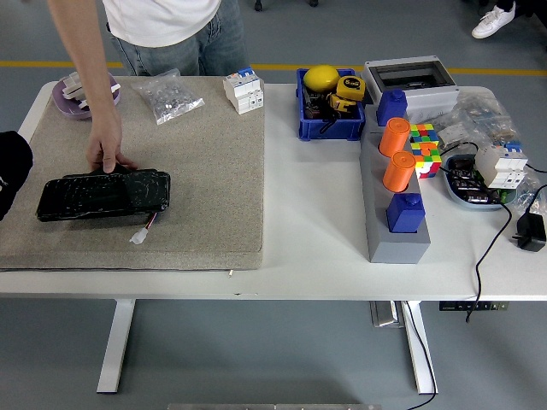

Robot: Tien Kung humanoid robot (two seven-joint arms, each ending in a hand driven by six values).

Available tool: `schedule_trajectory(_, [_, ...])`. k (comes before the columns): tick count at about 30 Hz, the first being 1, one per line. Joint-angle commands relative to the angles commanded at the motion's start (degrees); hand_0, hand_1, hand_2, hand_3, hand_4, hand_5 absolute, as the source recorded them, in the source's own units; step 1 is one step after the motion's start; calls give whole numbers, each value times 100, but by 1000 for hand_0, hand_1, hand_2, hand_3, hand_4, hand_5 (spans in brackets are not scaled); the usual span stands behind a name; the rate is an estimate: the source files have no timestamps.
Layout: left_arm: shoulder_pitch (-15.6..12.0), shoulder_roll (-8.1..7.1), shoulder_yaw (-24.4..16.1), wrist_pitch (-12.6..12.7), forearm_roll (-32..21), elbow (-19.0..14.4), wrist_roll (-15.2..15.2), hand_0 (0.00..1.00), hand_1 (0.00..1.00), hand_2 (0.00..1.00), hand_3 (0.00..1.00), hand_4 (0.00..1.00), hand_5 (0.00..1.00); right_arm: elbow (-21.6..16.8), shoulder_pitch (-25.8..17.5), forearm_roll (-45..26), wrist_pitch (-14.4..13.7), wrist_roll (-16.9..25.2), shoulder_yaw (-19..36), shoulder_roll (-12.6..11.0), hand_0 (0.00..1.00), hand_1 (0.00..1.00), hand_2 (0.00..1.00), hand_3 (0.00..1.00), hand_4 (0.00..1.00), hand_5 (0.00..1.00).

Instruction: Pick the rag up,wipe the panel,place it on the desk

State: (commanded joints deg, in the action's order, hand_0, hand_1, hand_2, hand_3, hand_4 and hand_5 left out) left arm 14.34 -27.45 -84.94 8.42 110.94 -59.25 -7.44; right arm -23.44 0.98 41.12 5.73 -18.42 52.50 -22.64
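Panel, glossy black and oblong [103, 196], lying near tan mat's [205, 188] left edge, steadied by person's hand [107, 152]; black left hand at edge, grip unclear, rag unseen; whether wiping is over or still to come unclear.

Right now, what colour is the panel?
Black and shiny, the panel shows best in the head view.

Robot's left hand [12, 171] as a rounded matte black shape with a small white marking, cut off by the frame edge, person [162, 34] in white T-shirt, blue jeans, bare forearm
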Motion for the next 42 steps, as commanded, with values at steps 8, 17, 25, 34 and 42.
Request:
schedule_trajectory(8, [-34, 118, 210, -26, 171, -144, -185, 184, 99, 508, 422, 79, 2, -5, 21, 14, -8, 11, 8, 2, 732, 617, 721, 759, 998, 604])
schedule_trajectory(17, [-91, 176, 363, 10, 199, -159, -245, 185, 99, 512, 427, 85, 2, 3, 0, 7, -6, 18, 13, -16, 731, 617, 721, 760, 998, 609])
schedule_trajectory(25, [-159, 240, 521, 41, 210, -343, -280, 185, 102, 518, 434, 95, 2, -2, -9, 14, -9, 22, 6, -28, 731, 611, 720, 760, 998, 611])
schedule_trajectory(34, [-165, 320, 786, 41, 212, -581, -365, 185, 104, 520, 437, 97, 2, -5, -14, 21, -5, 19, 0, -48, 731, 611, 720, 760, 998, 611])
schedule_trajectory(42, [-112, 383, 1139, 87, 206, -833, -436, 184, 103, 520, 438, 96, 2, -12, -10, 30, -2, 20, 6, -49, 729, 610, 721, 760, 998, 611])
